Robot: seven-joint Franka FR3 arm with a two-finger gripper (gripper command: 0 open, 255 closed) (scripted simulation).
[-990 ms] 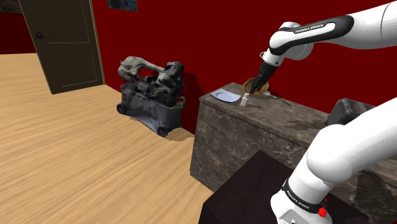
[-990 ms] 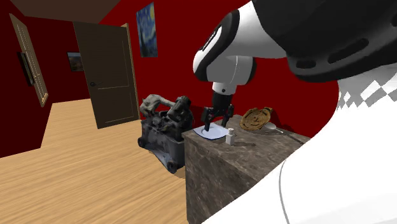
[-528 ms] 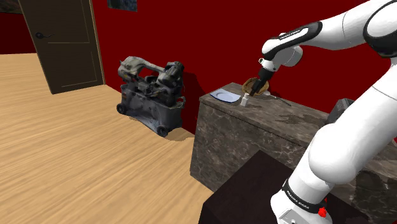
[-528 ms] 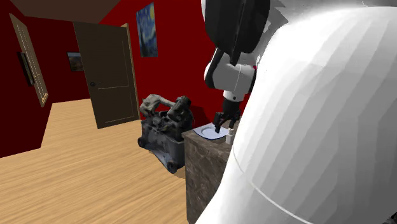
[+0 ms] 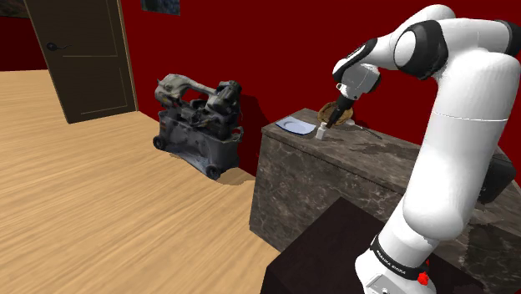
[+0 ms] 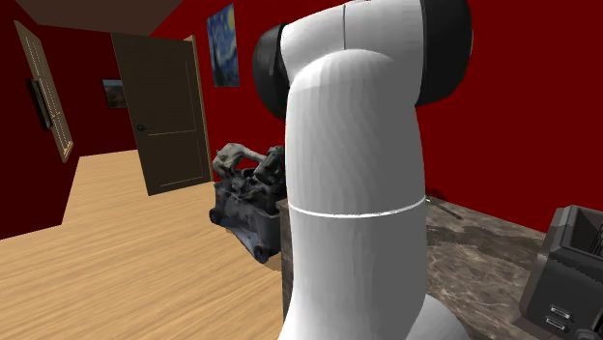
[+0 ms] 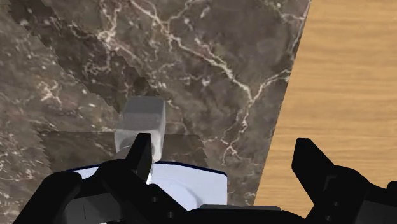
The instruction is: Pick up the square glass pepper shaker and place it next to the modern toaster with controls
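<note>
Gripper (image 7: pixel 222 147) wide open and holding nothing. In the wrist view the pepper shaker (image 7: pixel 141 124), a square pale body with a grey cap, stands upright on the marble counter (image 7: pixel 210 57). It sits off-centre of the gap, right at one fingertip (image 7: pixel 141 153). That tip overlaps the shaker's cap end; can't tell if it actually touches. The other finger is well apart from the shaker, with bare marble between them.

Relative to the shaker:
- white plate (image 7: pixel 188 181) with a blue rim just beside it, on the gripper side in the wrist view
- brown bowl (image 5: pixel 339 110) near it, on the red wall's side in the shoulder view
- thin dark utensil (image 5: pixel 366 131) near it, lying toward the toaster
- toaster (image 6: pixel 572 270) well apart, at the counter's other end, with a stretch of marble in between
- counter edge before the far finger, then a drop to the wood floor (image 7: pixel 350 70)
- grey machine (image 5: pixel 200 125) on the floor, beyond the plate-side end of the counter

In the second exterior view the arm's white link (image 6: pixel 358 193) blocks the shaker.
</note>
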